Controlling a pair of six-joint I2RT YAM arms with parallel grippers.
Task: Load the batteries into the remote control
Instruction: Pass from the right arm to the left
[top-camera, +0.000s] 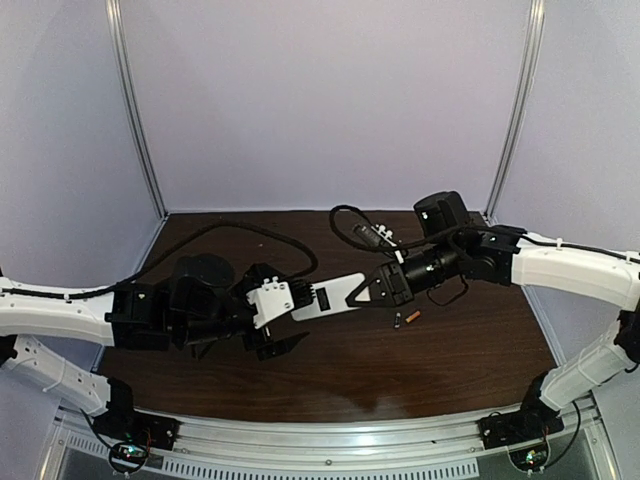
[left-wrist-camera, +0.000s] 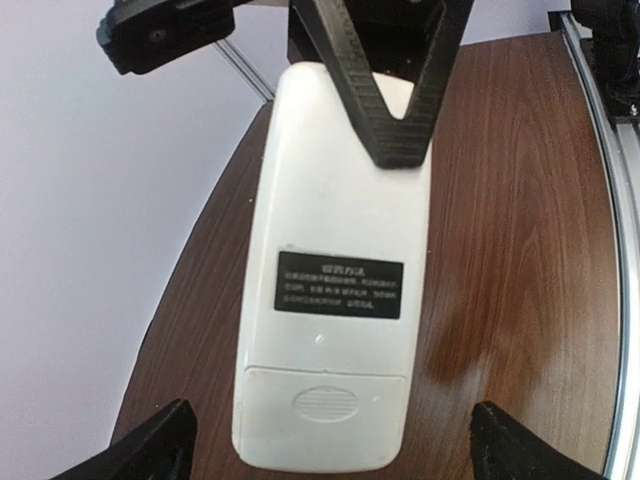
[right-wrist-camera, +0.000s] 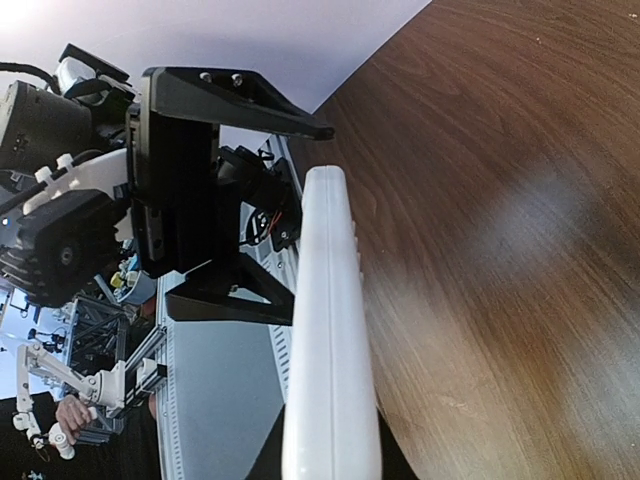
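Left gripper (top-camera: 288, 308), fingers spread wide, flanks the left end of the remote control (left-wrist-camera: 330, 330). Clamped on its right end, the right gripper (top-camera: 355, 293) holds it over the counter (top-camera: 480, 340). Its battery cover (left-wrist-camera: 325, 400) looks shut, and the batteries (top-camera: 407, 318) lie just right. Likely next: handing the remote over to the left gripper.

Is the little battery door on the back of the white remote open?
No, the white battery cover with its ribbed oval grip sits shut on the back of the slim white remote control.

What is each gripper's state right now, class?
Left gripper: open, its jaws standing wide on either side of the remote control.
Right gripper: closed, holding the remote control.
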